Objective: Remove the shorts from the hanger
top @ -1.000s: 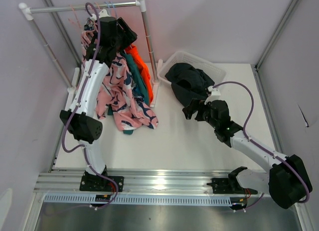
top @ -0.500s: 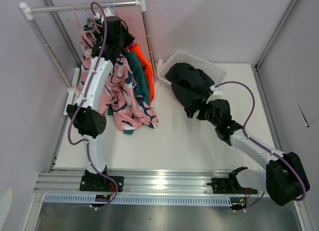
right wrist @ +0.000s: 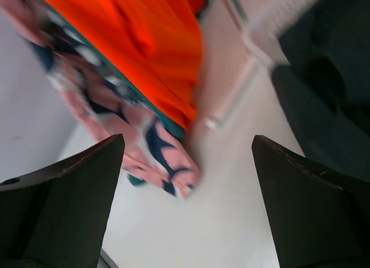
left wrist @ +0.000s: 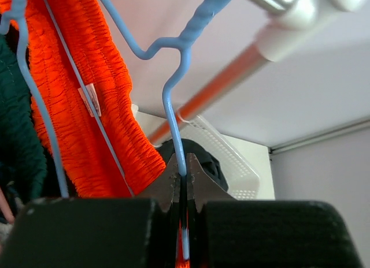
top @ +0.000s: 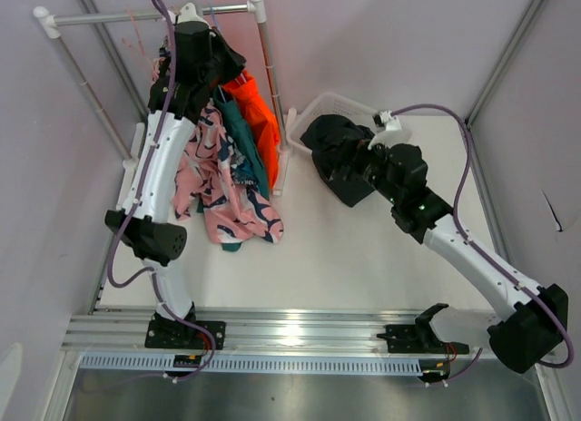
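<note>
Orange shorts, teal shorts and pink printed shorts hang from the rack and drape onto the table. My left gripper is up at the rail, shut on the thin wire of a blue hanger, with the orange shorts just to its right. Black shorts spill out of the white basket. My right gripper hangs open and empty over the table beside the black shorts, facing the orange shorts and pink shorts.
The clothes rack has a grey rail and a grey post between the hanging clothes and the basket. Walls close in on the left, back and right. Bare white tabletop lies in front of the arms.
My left gripper has closed on the blue hanger wire and shifted slightly at the rail. My right arm has swung back and up, toward the basket and the black shorts.
</note>
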Controlling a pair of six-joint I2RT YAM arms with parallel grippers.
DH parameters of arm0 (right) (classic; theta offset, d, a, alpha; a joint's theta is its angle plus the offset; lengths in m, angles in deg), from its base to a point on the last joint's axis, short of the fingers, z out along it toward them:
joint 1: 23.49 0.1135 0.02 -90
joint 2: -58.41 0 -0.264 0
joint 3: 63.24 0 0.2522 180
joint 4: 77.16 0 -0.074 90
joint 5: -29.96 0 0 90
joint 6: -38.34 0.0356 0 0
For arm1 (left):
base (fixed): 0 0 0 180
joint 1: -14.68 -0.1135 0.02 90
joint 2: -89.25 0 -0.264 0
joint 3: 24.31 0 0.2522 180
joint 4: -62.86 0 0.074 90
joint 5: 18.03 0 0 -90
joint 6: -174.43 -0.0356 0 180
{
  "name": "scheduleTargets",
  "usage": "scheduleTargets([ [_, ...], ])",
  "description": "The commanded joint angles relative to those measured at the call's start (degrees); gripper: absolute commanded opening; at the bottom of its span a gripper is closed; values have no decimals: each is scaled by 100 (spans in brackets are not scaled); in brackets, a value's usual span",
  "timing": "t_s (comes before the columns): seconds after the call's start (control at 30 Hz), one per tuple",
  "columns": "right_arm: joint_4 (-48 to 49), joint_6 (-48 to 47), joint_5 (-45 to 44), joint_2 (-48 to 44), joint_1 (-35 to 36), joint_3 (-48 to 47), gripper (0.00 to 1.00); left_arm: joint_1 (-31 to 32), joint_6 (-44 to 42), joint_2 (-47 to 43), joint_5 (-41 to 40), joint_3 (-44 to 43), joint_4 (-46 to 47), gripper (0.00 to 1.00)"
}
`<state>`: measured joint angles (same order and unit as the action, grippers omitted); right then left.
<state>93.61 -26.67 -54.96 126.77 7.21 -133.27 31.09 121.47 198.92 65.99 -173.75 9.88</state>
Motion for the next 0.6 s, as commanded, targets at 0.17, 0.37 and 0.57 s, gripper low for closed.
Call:
scheduleTargets([
  [0.17,-137,-118,-464,353,1420,-1703,99,319,111,-1025,299,75,433,0],
  [0.37,-85,-38,-1122,801,2219,-1756,99,451,295,-1280,483,147,284,0],
  [0.57,91,-161,-1685,1091,2616,-1720,99,495,436,-1790,747,603,221,0],
])
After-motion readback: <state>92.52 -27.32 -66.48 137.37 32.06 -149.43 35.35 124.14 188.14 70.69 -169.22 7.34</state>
